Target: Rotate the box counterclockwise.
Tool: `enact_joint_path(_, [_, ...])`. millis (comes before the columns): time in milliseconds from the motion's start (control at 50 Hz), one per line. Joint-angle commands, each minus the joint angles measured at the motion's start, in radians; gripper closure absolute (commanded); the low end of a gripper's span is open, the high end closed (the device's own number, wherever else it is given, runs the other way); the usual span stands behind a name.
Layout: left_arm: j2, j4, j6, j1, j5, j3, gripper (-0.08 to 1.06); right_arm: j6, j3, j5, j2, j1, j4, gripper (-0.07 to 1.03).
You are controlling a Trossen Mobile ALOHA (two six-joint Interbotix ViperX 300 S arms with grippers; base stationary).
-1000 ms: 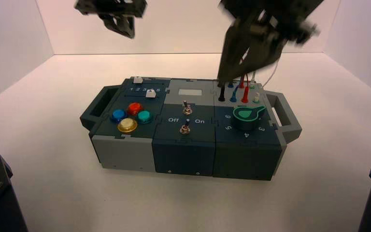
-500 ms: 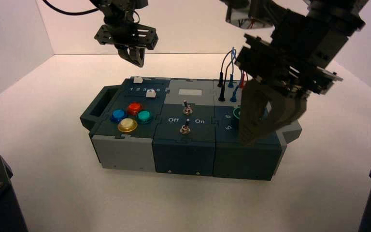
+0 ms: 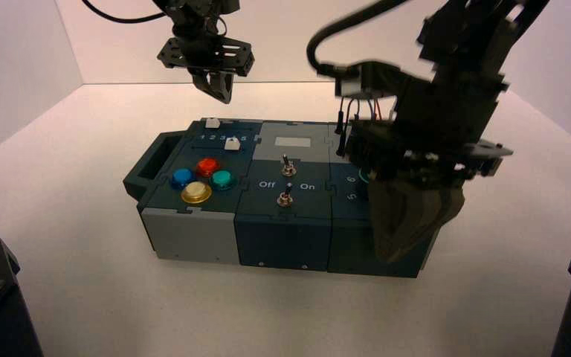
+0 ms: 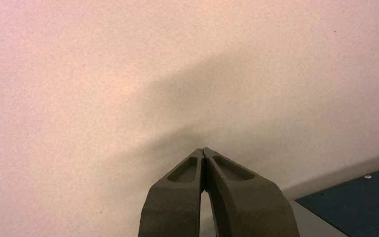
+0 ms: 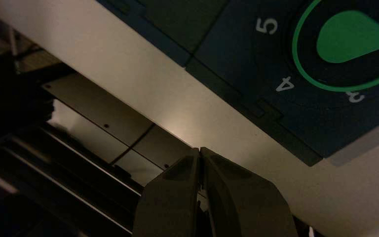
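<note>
I see the box [image 3: 282, 197] mid-table, long axis running left to right, handles at each end; my right gripper [image 3: 405, 238], fingers pressed together, hangs at its near right corner, my left gripper [image 3: 219, 88], also closed, behind it.

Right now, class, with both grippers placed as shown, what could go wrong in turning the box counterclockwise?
1. The shut right gripper hangs at the box's front right corner; pushing there might tip rather than turn it.
2. Its arm crowds the plugged wires and could snag them.
3. The shut left gripper hovers behind, touching nothing.
</note>
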Motion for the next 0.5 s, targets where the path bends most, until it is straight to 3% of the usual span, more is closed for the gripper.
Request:
enact_joint_path(20, [-0.009, -0.002, 0.0, -0.003, 0.002, -0.018, 1.0, 0.0, -0.023, -0.009, 0.021, -0.002, 0.003, 0.99])
enact_joint_path(240, [0.028, -0.002, 0.003, -0.006, 0.061, -0.017, 1.0, 0.0, -0.029, -0.023, 0.035, -0.011, 0.0, 0.99])
enact_joint_path(500, [0.052, -0.002, 0.005, -0.034, 0.11, 0.006, 1.0, -0.002, -0.017, -0.034, 0.035, -0.098, -0.044, 0.99])
